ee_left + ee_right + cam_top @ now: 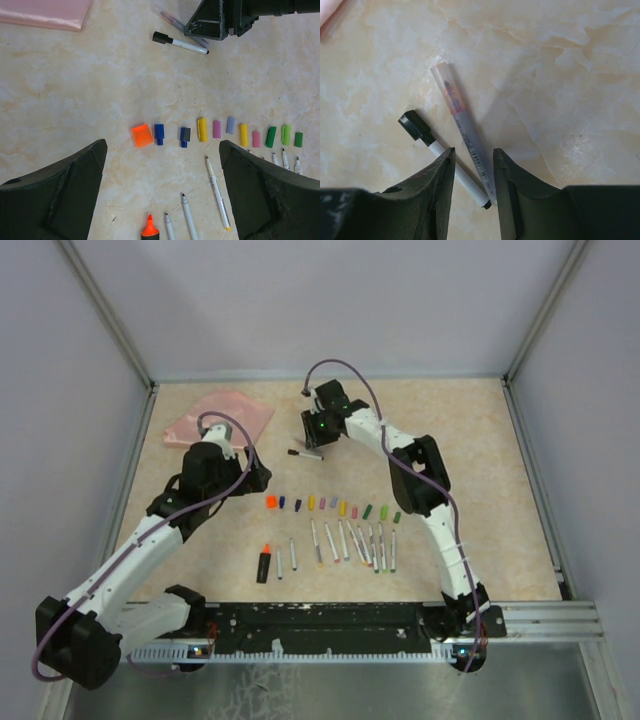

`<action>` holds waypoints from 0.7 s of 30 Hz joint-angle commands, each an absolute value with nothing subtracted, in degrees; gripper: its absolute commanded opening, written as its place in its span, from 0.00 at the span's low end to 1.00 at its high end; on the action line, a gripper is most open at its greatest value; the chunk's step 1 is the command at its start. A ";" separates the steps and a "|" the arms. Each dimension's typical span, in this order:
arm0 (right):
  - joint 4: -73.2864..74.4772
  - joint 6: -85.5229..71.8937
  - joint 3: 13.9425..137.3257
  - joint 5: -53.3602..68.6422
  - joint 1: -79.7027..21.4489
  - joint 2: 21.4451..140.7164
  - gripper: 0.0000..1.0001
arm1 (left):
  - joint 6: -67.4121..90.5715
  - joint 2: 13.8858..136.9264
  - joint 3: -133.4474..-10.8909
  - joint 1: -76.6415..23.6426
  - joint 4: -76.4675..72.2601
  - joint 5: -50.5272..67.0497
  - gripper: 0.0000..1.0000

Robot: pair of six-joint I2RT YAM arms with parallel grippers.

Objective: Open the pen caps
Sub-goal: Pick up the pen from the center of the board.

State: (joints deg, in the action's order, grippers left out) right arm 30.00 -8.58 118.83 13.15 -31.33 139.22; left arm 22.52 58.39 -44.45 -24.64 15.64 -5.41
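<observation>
Right tool [473, 152]: jaws partway apart, straddling the butt end of the grey pen [465, 130]. A gap shows on both sides, so no pinch is seen.
Grey pen, long axis: a diagonal in the right wrist view, from between the jaws up and to the left.
Clear cap [445, 82]: on the far end of the grey pen, beyond the fingertips and up-left of them; on, not off.
White pen [460, 180]: just beside the grey pen, with its butt showing between the fingers.
Black cap [412, 125]: seated on the white pen, left of the jaws.
Left tool [162, 144]: spread wide, holding nothing, hovering left of the row of loose caps [202, 129].
Row of loose caps: lies across the middle of the desk [75, 90], well apart from the two capped pens.
Uncapped pens [218, 192]: lined up on the near side of that row, next to an orange highlighter [149, 227].
Pink pouch [45, 12]: far left corner.
Nearer arm: the right, already over both capped pens.
Judgement: two caps remain. The barrel needs clamping while the left tool comes across to the cap end.
</observation>
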 commanded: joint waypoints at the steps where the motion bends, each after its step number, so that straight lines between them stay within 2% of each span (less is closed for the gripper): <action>1: 30.11 -8.40 122.19 12.81 -30.96 141.01 0.36 | 23.05 58.34 -45.02 -24.09 15.82 -4.20 0.98; 5: 30.57 -7.77 122.12 12.17 -30.96 141.50 0.35 | 23.22 58.44 -45.09 -23.83 15.82 -3.66 0.98; 10: 31.51 -6.61 121.39 10.80 -31.00 141.04 0.24 | 23.37 58.60 -45.10 -23.57 15.72 -3.22 0.98; 14: 32.98 -5.80 120.31 7.79 -30.96 140.21 0.21 | 23.55 58.73 -45.07 -23.55 15.50 -2.84 0.98; 21: 34.98 -4.80 116.26 1.91 -30.94 136.79 0.07 | 23.89 59.16 -44.76 -23.26 14.65 -1.46 0.97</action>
